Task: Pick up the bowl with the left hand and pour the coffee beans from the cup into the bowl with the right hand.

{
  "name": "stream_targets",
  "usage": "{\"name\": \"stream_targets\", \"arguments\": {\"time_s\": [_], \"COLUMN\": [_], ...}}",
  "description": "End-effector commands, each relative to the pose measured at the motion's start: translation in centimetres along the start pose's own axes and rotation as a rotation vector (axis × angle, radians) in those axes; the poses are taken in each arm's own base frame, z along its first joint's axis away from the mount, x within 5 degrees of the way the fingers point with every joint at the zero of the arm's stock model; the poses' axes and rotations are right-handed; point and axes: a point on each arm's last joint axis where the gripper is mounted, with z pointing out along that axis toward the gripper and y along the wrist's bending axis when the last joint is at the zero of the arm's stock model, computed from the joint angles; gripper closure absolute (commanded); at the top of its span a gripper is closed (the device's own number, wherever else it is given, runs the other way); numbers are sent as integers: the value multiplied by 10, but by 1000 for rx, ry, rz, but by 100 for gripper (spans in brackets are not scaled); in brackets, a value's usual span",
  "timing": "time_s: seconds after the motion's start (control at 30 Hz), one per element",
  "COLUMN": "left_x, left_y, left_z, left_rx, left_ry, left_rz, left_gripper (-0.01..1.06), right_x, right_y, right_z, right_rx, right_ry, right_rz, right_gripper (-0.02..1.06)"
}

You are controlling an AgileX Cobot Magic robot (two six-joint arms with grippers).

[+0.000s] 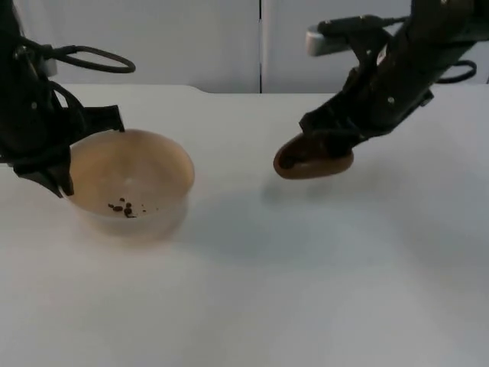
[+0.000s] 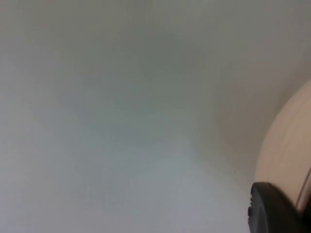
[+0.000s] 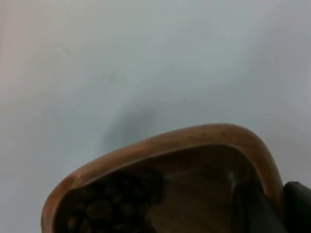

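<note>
A pale tan bowl (image 1: 130, 183) is held just above the left of the table with a few coffee beans (image 1: 122, 207) on its bottom. My left gripper (image 1: 65, 164) is shut on the bowl's left rim; the bowl's outer wall (image 2: 286, 145) and one black fingertip (image 2: 274, 208) appear in the left wrist view. My right gripper (image 1: 328, 141) is shut on a brown wooden cup (image 1: 312, 162), held above the table right of centre and tipped toward the bowl. Inside the cup (image 3: 194, 160), dark coffee beans (image 3: 109, 206) lie against the low side.
The white table (image 1: 306, 290) runs to a grey partition wall (image 1: 191, 38) at the back. A stretch of bare table separates the cup from the bowl.
</note>
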Motion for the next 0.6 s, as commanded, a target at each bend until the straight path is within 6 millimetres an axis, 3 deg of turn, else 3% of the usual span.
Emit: {"name": "stream_targets", "arguments": {"time_s": [0.0,0.43,0.57], "left_x": [-2,-3,-3], "left_y": [-1,0,0], "left_z": [1,8,8], "left_rx": [11,0,-1], "left_ry": [-21,-17,-17], "left_rz": [0,10,12], "left_gripper": [105,105,105], "right_x": [1,32,43], "right_y": [-2,-2,-2], "right_z": [-1,20,35], "right_rx": [5,3,4], "right_ry": [-35,-24,26], "right_rz": [15,107,136], "right_gripper": [104,104,104]}}
